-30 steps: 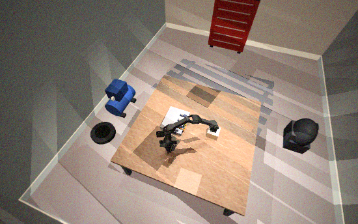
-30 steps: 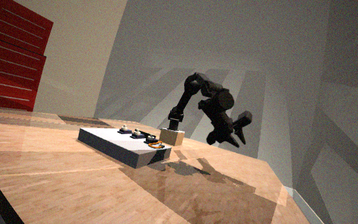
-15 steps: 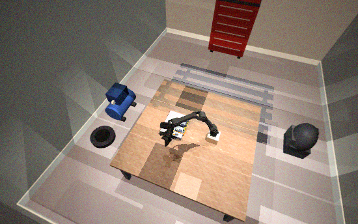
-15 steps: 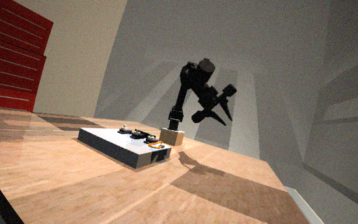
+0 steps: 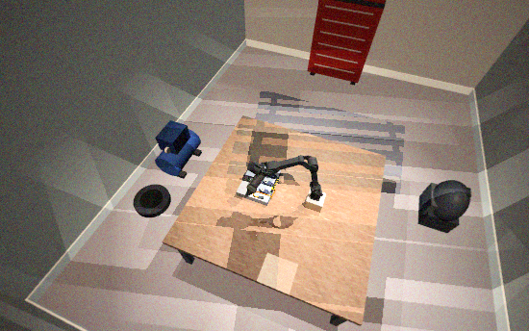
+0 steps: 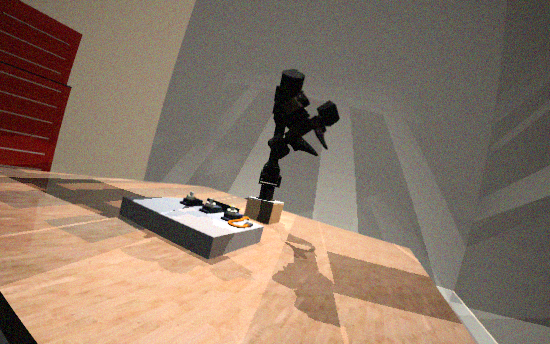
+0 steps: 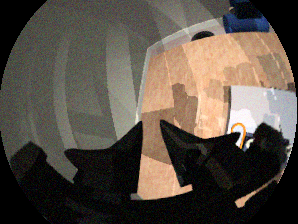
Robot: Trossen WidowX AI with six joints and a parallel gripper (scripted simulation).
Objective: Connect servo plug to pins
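Observation:
The pale holder block (image 5: pixel 241 188) (image 6: pixel 170 226) (image 7: pixel 260 102) lies on the table with several dark servo-like parts on top. An orange wire (image 6: pixel 235 226) (image 7: pixel 244 134) curves over one end of the holder top. The plug at its end is too small to make out clearly. Yellow and black marks show along the holder's right edge in the top view; single pins and the dot cannot be told. My gripper (image 6: pixel 321 151) (image 7: pixel 151 123) is up in the air, well above the table, its fingers a little apart with nothing between them.
The arm stands on a light base block (image 5: pixel 314 203) (image 6: pixel 257 208), to the right of the holder in the top view. The arm reaches over the holder there and covers part of it. The wooden table (image 5: pixel 327 255) (image 6: pixel 120 290) carries both. A red cabinet (image 5: pixel 343 38) stands by the wall.

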